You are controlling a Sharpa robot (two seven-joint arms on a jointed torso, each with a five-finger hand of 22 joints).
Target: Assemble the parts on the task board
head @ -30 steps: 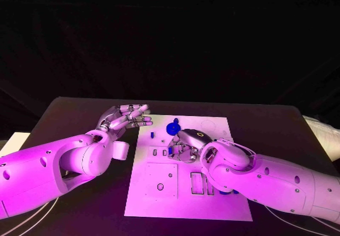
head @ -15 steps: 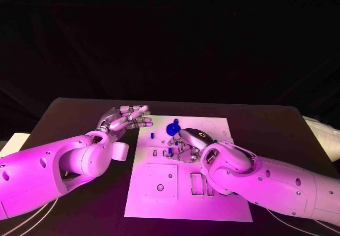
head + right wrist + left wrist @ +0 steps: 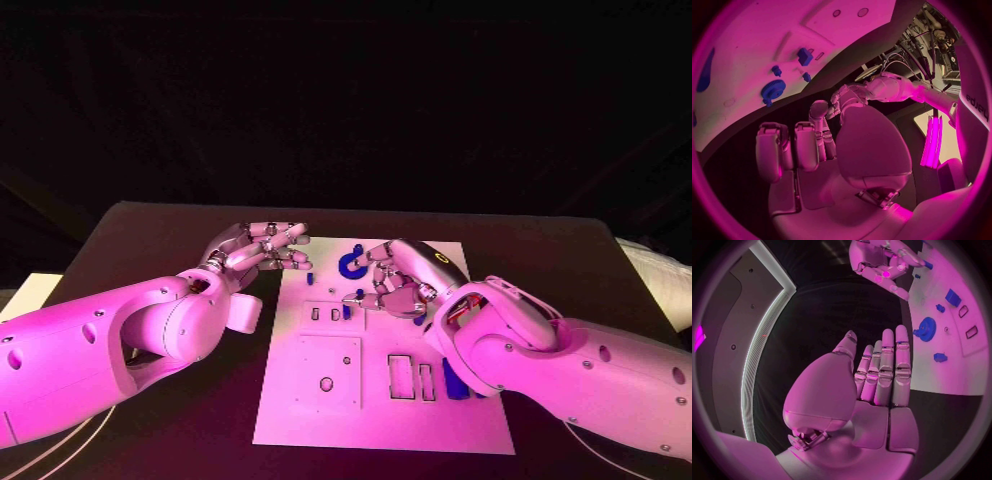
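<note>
Head view: the white rectangular task board (image 3: 325, 400) lies in the middle of the black worktop (image 3: 144, 225). The left hand (image 3: 260, 246) hovers at the board's far left corner, fingers straight and held together, gripping nothing. The right hand (image 3: 392, 280) hangs over the board's far half with fingers curled downward; I cannot tell whether it holds anything. A blue toothed gear (image 3: 349, 263) sits on the board between the two hands, just beside the right one. Small blue block parts (image 3: 454, 380) stand near the slots beside the right forearm.
</note>
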